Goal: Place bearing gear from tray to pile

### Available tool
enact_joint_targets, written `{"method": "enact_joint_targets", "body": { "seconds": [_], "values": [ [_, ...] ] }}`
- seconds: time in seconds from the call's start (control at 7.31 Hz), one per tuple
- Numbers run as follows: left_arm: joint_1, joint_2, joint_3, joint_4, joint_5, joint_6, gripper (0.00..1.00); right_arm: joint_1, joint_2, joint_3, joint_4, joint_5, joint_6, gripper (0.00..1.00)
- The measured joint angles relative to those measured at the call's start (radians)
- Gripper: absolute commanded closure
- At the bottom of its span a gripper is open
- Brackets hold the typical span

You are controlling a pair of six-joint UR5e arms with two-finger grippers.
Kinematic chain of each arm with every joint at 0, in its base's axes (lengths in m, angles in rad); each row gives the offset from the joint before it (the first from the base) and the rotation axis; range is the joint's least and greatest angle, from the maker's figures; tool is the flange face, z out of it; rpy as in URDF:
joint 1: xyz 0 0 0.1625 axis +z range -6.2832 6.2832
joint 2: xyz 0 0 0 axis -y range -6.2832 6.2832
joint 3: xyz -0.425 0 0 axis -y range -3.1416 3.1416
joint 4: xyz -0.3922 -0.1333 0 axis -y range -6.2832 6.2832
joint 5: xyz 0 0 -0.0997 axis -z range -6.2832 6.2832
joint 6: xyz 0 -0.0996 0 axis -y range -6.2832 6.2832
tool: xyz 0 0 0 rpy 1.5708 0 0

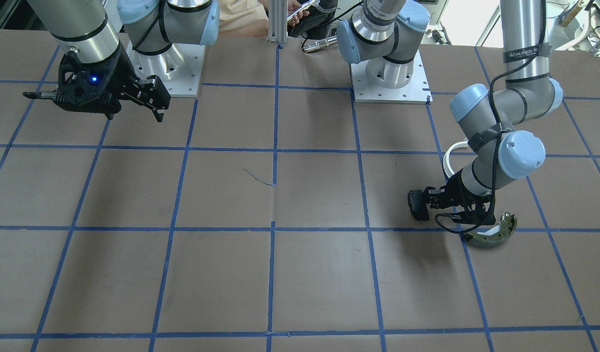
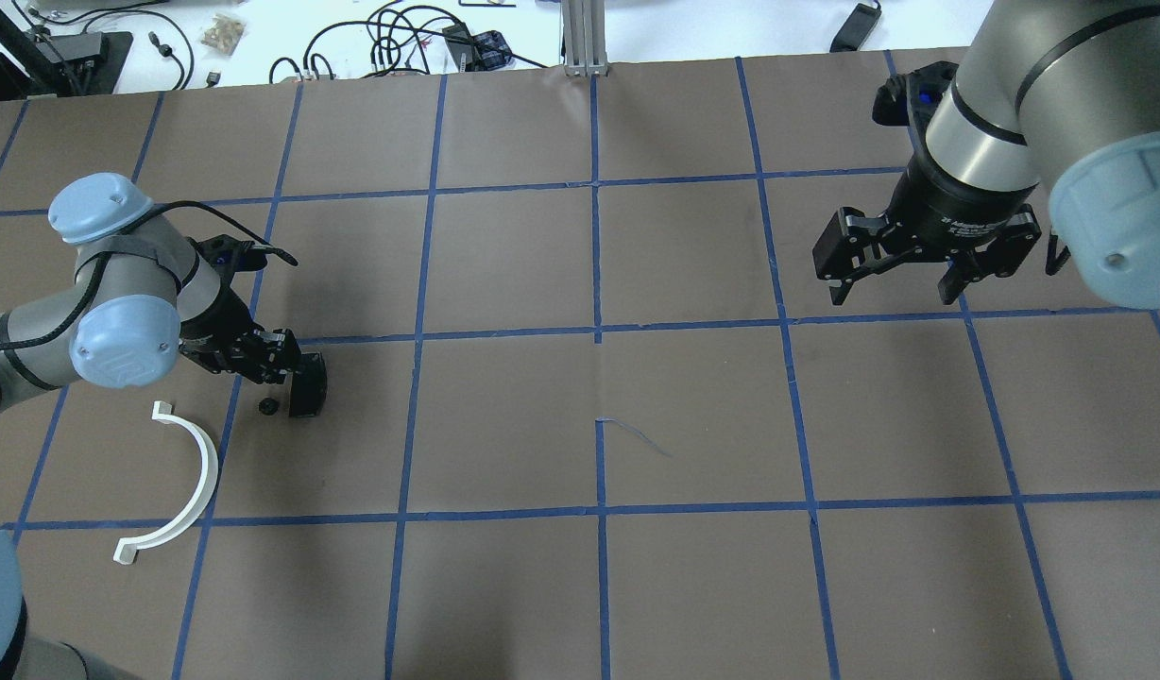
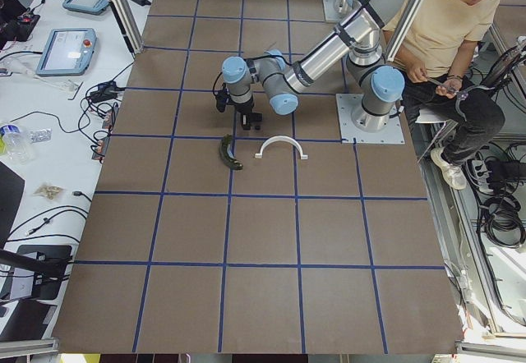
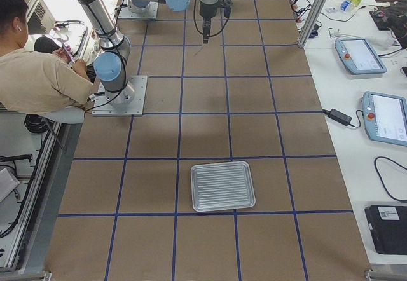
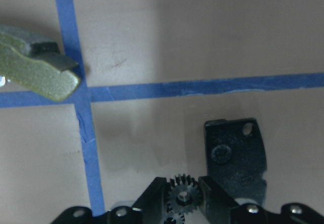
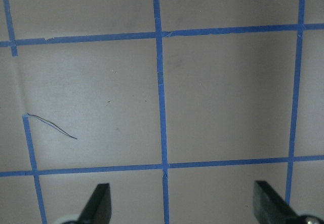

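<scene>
Pinching the bearing gear (image 5: pixel 182 196) in the left pincer (image 5: pixel 183 180), narrowed right down onto it, one finger touching the teeth on each side. Presenting the gear's flat face and centre bore to the wrist camera, with a smaller toothed part showing just beneath. Holding it low at the table (image 2: pixel 693 425); not telling from any view whether resting on the surface or just clear of it. Working in the table's left half, roughly midway between the robot's long edge and the operators' long edge, well apart from the left end edge. Holding the gear just beside the small black brake pad (image 5: pixel 235 155), apart from it by a thin strip of table, on the pad's side toward the left end. Showing that pad lying flat, a round hole near one corner. Showing the olive-green brake shoe (image 1: pixel 493 234) near, past a crossing of blue tape lines (image 5: pixel 202 88), toward the left end edge and the operators' edge. Showing the white half-ring (image 2: pixel 188 482) flat on the table, near, toward the robot's edge, touching none of the others. Hanging the right pincer (image 2: pixel 892 295) raised over the table's right half, fingers spread wide, well apart from the gear. Showing the ribbed metal tray (image 4: pixel 222 185) far off toward the right end edge.
</scene>
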Motion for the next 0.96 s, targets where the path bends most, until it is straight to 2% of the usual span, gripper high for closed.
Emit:
{"method": "enact_joint_targets", "body": {
  "seconds": [0.55, 0.68, 0.96],
  "values": [
    [0.001, -0.025, 0.0, 0.033, 0.0, 0.001, 1.0, 0.0, 0.0, 0.001, -0.001, -0.003, 0.001, 0.0],
    [0.001, -0.027, 0.001, 0.036, 0.001, 0.002, 0.23, 0.0, -0.001, 0.001, 0.0, 0.0, 0.001, 0.0],
    [0.001, -0.028, 0.001, 0.038, 0.003, 0.011, 0.04, 0.001, -0.005, 0.002, 0.001, 0.006, 0.0, 0.0]
  ]
}}
